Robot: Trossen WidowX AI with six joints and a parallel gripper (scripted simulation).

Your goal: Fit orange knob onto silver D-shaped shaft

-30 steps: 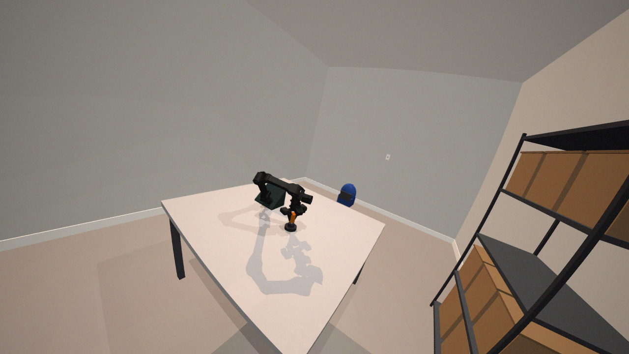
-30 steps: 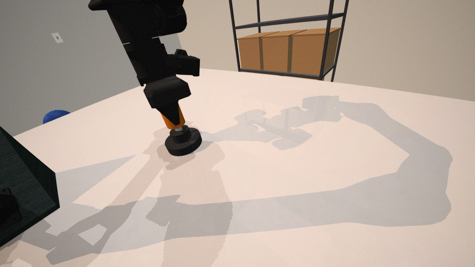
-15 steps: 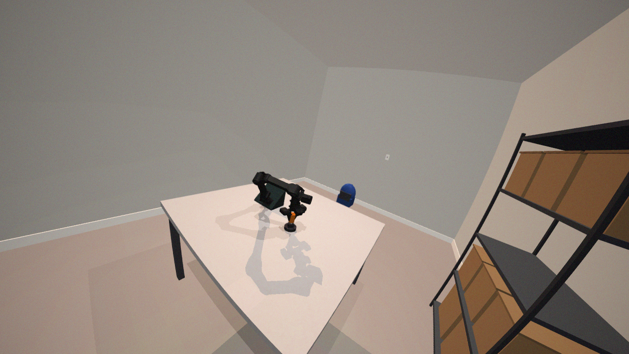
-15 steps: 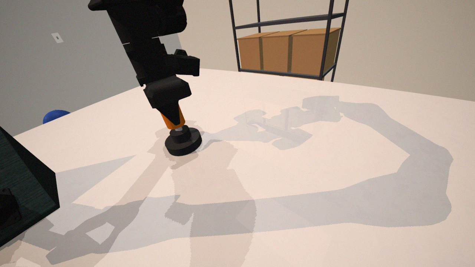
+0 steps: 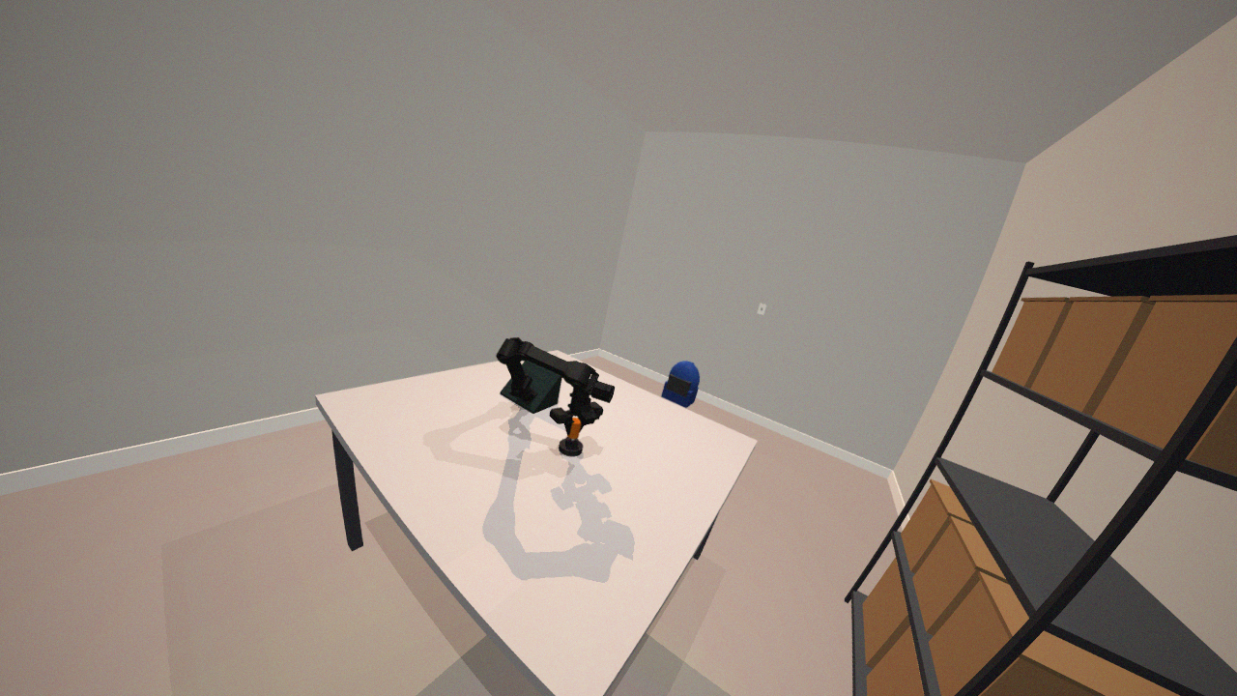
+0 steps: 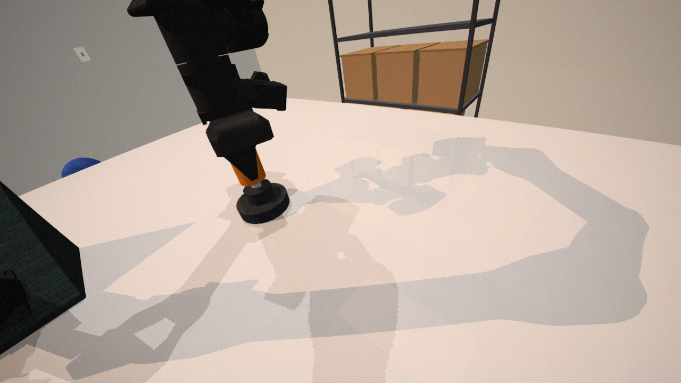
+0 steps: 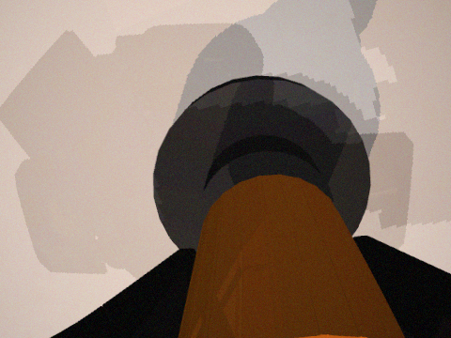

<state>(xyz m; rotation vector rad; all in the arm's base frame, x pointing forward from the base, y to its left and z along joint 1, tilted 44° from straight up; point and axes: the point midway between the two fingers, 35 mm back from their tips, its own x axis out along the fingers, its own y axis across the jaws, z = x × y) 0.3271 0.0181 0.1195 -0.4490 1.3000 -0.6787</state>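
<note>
The orange knob is upright, leaning slightly in the exterior view, between the fingers of my gripper, which is shut on it. The black round pedestal stands on the table directly below. A small bit of the silver shaft shows between the knob's lower end and the pedestal's raised hub, so the knob is not against the hub. The knob's hole and the shaft's flat side are hidden. In the wrist view the knob covers the shaft.
The pale table bears the arm's dark green wedge-shaped base, and arm shadows fall across it. A blue object is beyond the table's edge. A shelf rack with brown boxes stands away from the table.
</note>
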